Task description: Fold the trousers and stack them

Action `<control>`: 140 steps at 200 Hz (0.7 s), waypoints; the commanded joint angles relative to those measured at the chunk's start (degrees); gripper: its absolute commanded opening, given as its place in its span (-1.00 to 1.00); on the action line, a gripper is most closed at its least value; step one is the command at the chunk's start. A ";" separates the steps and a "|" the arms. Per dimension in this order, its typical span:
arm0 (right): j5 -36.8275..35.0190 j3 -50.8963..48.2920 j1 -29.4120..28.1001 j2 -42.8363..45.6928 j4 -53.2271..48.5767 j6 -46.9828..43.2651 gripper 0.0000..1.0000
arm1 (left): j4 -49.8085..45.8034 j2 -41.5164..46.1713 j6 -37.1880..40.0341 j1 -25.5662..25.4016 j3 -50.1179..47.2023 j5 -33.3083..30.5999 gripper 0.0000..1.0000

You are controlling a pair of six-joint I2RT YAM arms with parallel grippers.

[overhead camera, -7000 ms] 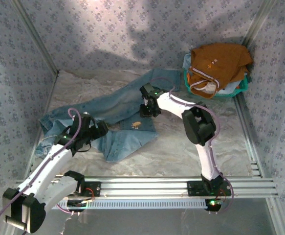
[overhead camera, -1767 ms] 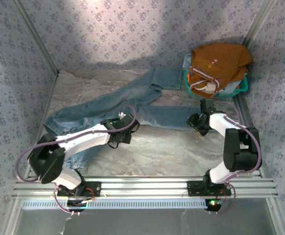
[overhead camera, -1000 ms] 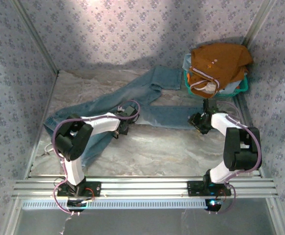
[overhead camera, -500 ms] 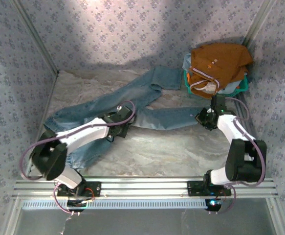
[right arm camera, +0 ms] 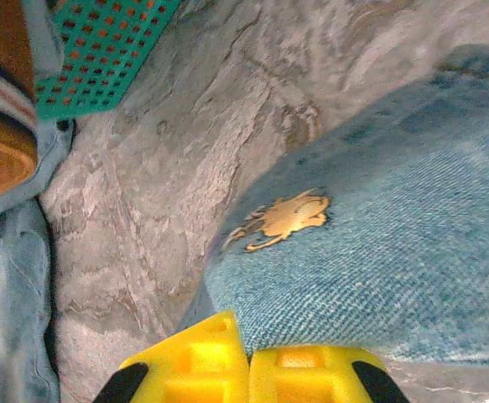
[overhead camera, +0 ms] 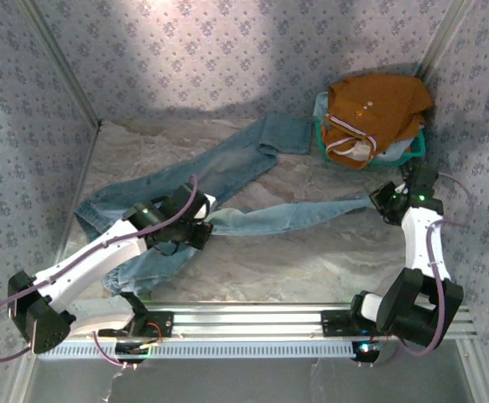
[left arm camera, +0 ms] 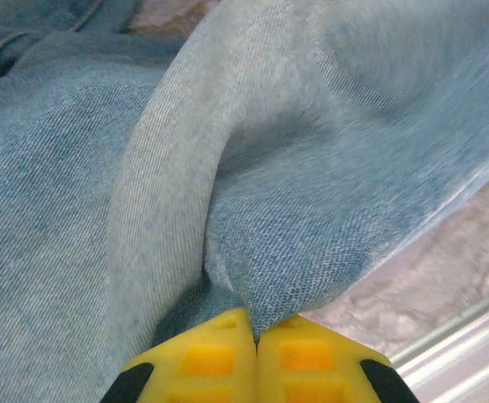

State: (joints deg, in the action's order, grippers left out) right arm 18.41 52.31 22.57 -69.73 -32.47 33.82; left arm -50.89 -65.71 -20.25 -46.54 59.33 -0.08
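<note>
Found across the grey marbled table [overhead camera: 311, 260]: long light blue faded denim trousers [overhead camera: 227, 164], bunched at the waist end near left, with one leg laid out toward the far centre, ending just beside the teal mesh plastic basket [overhead camera: 418, 149]. Noted the other leg drawn out to the right as a narrow band, slung between the two arms and seemingly raised a little off the table.

Observed the left gripper [left arm camera: 255, 336] at centre left, yellow tips pressed together on a pinched fold of denim at the upper part of that leg. Observed the right gripper [right arm camera: 247, 353] likewise closed tight on the cuff end at the right, close to a tan frayed spot [right arm camera: 282, 218] and near the basket.

Judged to be a straightening pull: held at both ends to take twist and slack out of the leg before laying it flat or over its partner. No fold yet made; stacking not begun.

Logged in the basket: an orange-brown garment with white striped trim [overhead camera: 378, 105], apart from the trousers and outside either grip.

Flagged as a risk: thin pinches at both ends, likely to slip under further tension.
</note>
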 commanded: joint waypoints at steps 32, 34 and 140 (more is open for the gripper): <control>2.37 -4.49 1.10 5.07 -3.83 -2.53 -0.82 | -0.70 1.82 -0.41 -10.62 -3.53 13.21 -1.00; 2.16 -4.81 1.15 5.41 -3.98 -2.64 -0.80 | -0.35 1.93 -0.47 -11.14 -3.81 13.95 -1.00; -14.88 -4.88 -21.31 11.12 -3.76 3.42 0.28 | 4.04 3.87 -9.53 -2.78 -2.97 -8.61 0.66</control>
State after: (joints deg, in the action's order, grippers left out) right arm 11.60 44.99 11.11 -54.33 -36.77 34.26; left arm -49.04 -60.05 -22.59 -58.22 55.02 3.29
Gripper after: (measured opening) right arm 0.636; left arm 0.826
